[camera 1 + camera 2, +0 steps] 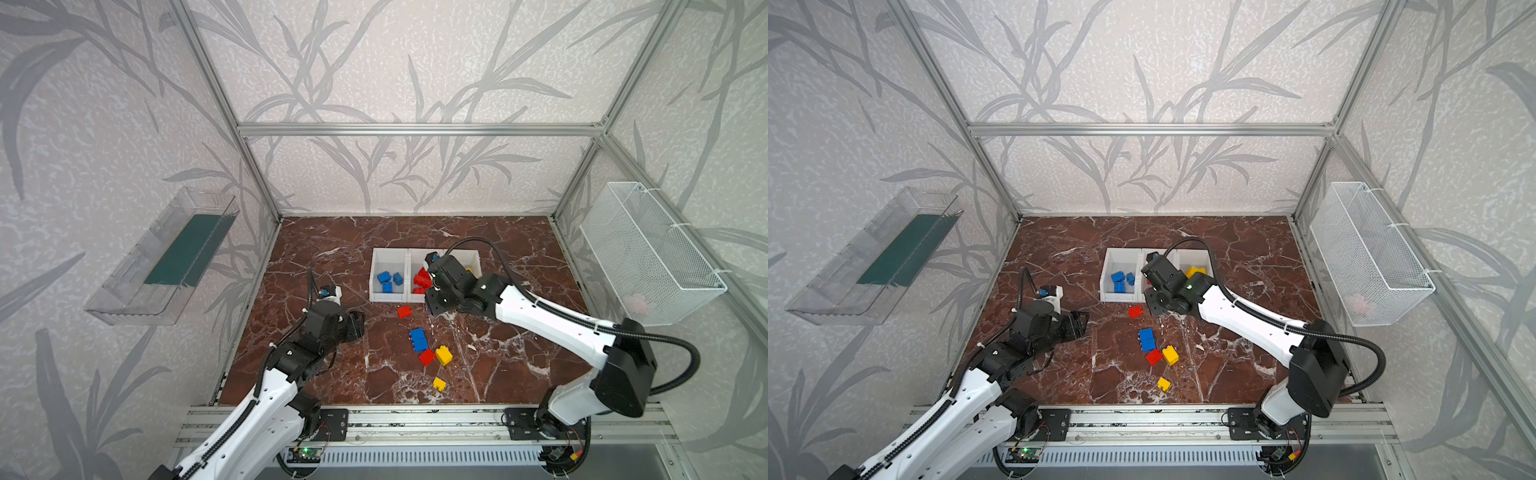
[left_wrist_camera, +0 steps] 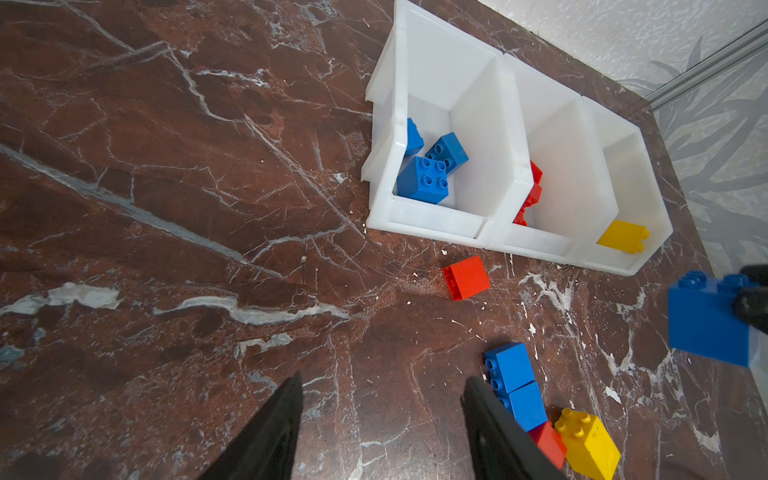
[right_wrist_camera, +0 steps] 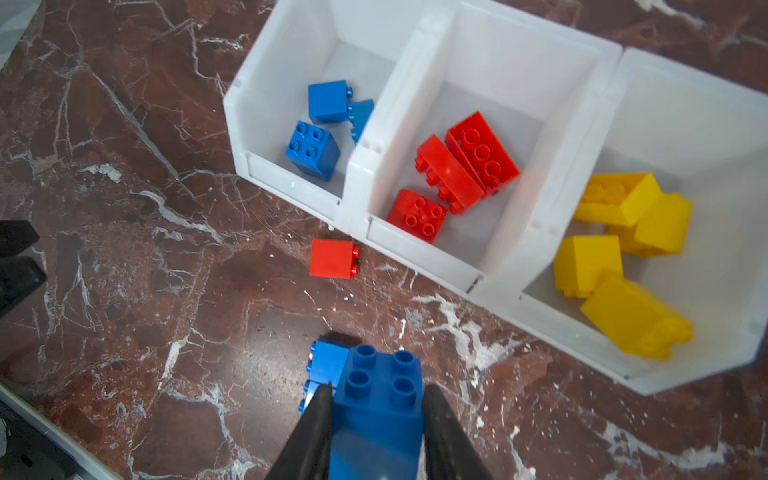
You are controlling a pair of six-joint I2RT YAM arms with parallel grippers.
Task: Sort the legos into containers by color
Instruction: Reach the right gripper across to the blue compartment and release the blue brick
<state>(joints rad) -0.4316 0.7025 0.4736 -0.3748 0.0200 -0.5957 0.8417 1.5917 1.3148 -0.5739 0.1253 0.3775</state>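
Three joined white containers (image 1: pixel 388 251) stand mid-table: blue legos (image 3: pixel 311 149) lie in the left one, red (image 3: pixel 465 166) in the middle, yellow (image 3: pixel 623 257) in the right. My right gripper (image 3: pixel 378 388) is shut on a blue lego (image 2: pixel 706 320), held above the table in front of the middle container. Loose on the marble lie a red lego (image 1: pixel 404 311), two blue ones side by side (image 1: pixel 418 338), a second red (image 1: pixel 427 356) and two yellow (image 1: pixel 444 355) (image 1: pixel 439 383). My left gripper (image 2: pixel 382 386) hangs open and empty, left of the loose pile.
A clear tray with a green liner (image 1: pixel 166 262) hangs on the left wall and a white wire basket (image 1: pixel 648 253) on the right wall. Aluminium posts frame the table, and a rail (image 1: pixel 415 419) runs along its front edge.
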